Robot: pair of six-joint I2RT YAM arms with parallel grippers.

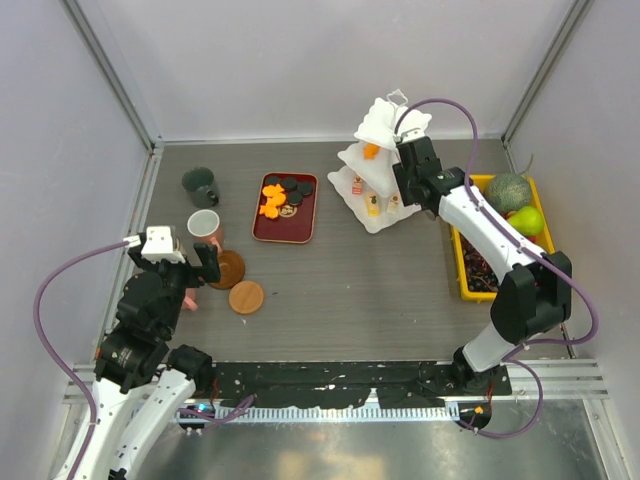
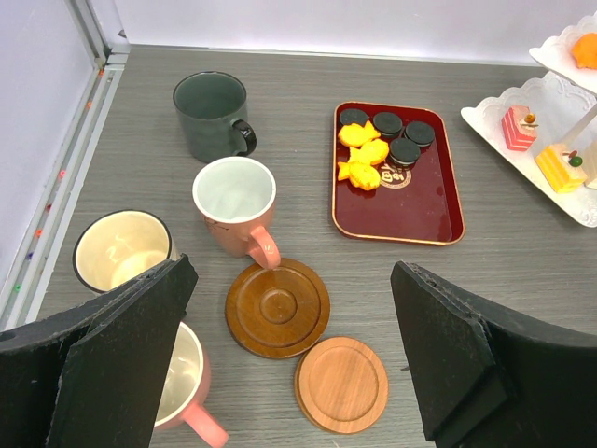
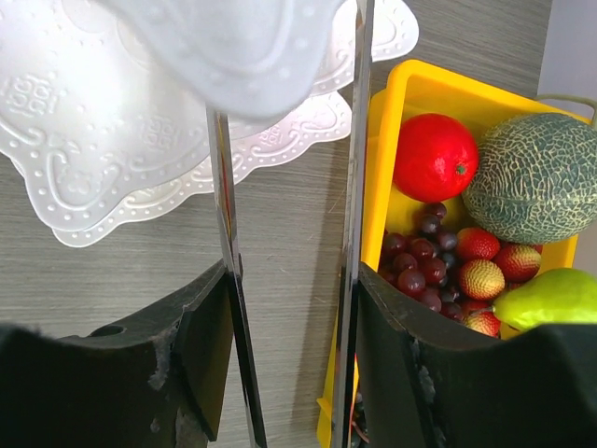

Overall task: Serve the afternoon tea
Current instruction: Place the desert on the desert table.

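Over by the left edge of the tabletop (image 1: 330, 290) I count four mugs: one dark green mug (image 2: 213, 114), one cream mug (image 2: 121, 250), a pink mug (image 2: 238, 201) and a second pink mug (image 2: 182, 383). Two round coasters lie just beside them, a dark coaster (image 2: 277, 306) and a lighter coaster (image 2: 341, 383). The left claw (image 2: 296, 269) hangs above these, spread as wide as it goes and holding nothing. Mid-table sits the dark red tray (image 2: 438, 215) with four black round sweets (image 2: 387, 123) and what look like three orange sweets (image 2: 359, 173). Further right rises the white three-tier stand (image 1: 350, 160), carrying one orange piece (image 1: 371, 150) up high and three pink-yellow sweets (image 1: 373, 205) lower down. The right claw (image 3: 291, 280) is at the stand, about half open, with two metal bars between its fingers. The yellow tray (image 3: 410, 84) of fruit lies just right of the stand.
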